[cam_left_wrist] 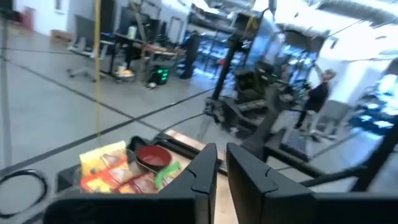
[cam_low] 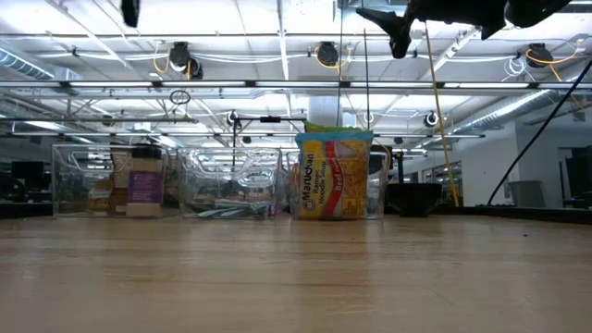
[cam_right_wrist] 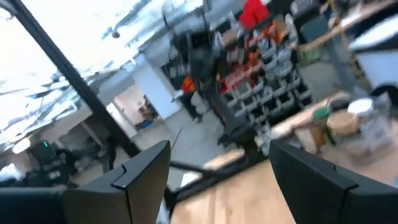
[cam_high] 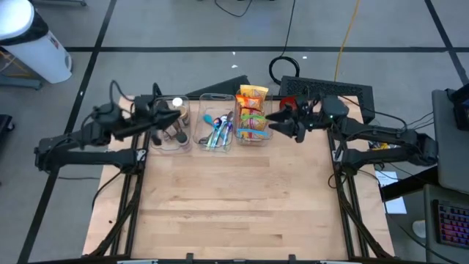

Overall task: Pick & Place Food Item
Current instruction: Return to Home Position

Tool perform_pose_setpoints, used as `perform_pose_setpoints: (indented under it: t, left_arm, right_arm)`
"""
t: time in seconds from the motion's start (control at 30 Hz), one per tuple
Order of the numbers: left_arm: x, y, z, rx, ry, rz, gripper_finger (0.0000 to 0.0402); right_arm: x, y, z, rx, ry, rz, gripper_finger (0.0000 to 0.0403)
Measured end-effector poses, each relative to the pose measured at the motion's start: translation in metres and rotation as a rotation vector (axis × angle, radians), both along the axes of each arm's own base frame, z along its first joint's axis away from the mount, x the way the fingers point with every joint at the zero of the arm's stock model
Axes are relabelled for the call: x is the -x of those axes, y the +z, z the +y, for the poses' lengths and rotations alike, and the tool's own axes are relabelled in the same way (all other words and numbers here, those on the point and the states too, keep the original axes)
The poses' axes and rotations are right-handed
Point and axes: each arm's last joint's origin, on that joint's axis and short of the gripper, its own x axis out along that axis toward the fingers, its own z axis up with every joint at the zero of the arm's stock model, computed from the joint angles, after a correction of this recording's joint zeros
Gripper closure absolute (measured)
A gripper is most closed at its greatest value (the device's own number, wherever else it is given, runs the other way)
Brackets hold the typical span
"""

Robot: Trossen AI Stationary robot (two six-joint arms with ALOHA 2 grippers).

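**A:** Seen from above, where was the purple spice bottle (cam_low: 145,185) relative to the middle bin (cam_high: 201,110)?

**B:** In the left bin (cam_high: 168,149), which stood beside the middle bin on the left arm's side. The left gripper (cam_high: 174,117) hung over that bin and covered most of its bottles (cam_high: 165,133), so the purple one could not be singled out there.

**A:** And the right gripper (cam_high: 277,121)?

**B:** It hung just beyond the right bin (cam_high: 253,141), the middle bin's other neighbour, which held the noodle packs (cam_high: 251,99). Its fingers stood apart; the left gripper's spread could not be read from that height.

**A:** What did the low camera add?

**B:** The bottle stood upright inside the left bin, beside the middle bin. The right gripper showed only at the upper edge, well above the bins and cut off there.

**A:** The left wrist camera?

**B:** Its fingers (cam_left_wrist: 205,177) were drawn narrow, with a thin slit between them and nothing in it. Past them lay noodle packs and a red bowl (cam_left_wrist: 153,155). The gripper's dark body cut off whatever lay nearer, the middle bin included. A person (cam_left_wrist: 320,93) stood far off in the room.

**A:** The right wrist camera?

**B:** Little could be made out. Its fingers (cam_right_wrist: 146,174) stood wide apart and empty. Capped bottles showed beyond them, their labels unreadable.
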Motion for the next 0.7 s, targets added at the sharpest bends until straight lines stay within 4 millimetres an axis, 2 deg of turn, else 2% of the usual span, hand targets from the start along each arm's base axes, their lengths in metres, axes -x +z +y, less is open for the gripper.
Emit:
perform_pose_setpoints:
  t: [0.17, 0.4, 0.57, 0.7]
  left_arm:
    - [0.033, -0.025, -0.007, -0.005, -0.02, -0.078, 0.0371]
    - [0.068, -0.056, -0.015, -0.107, -0.008, -0.165, 0.0371]
    - [0.076, -0.081, -0.015, -0.144, 0.033, -0.22, 0.0371]
    - [0.066, -0.098, -0.013, -0.148, 0.035, -0.199, 0.0371]
  right_arm:
    - [0.014, 0.009, -0.013, 0.001, -0.073, -0.045, 0.0138]
    - [0.05, 0.025, -0.021, 0.052, -0.229, -0.099, 0.0138]
    - [0.065, 0.024, -0.017, 0.073, -0.335, -0.035, 0.0138]
    - [0.07, 0.023, -0.014, 0.08, -0.372, -0.01, 0.0138]
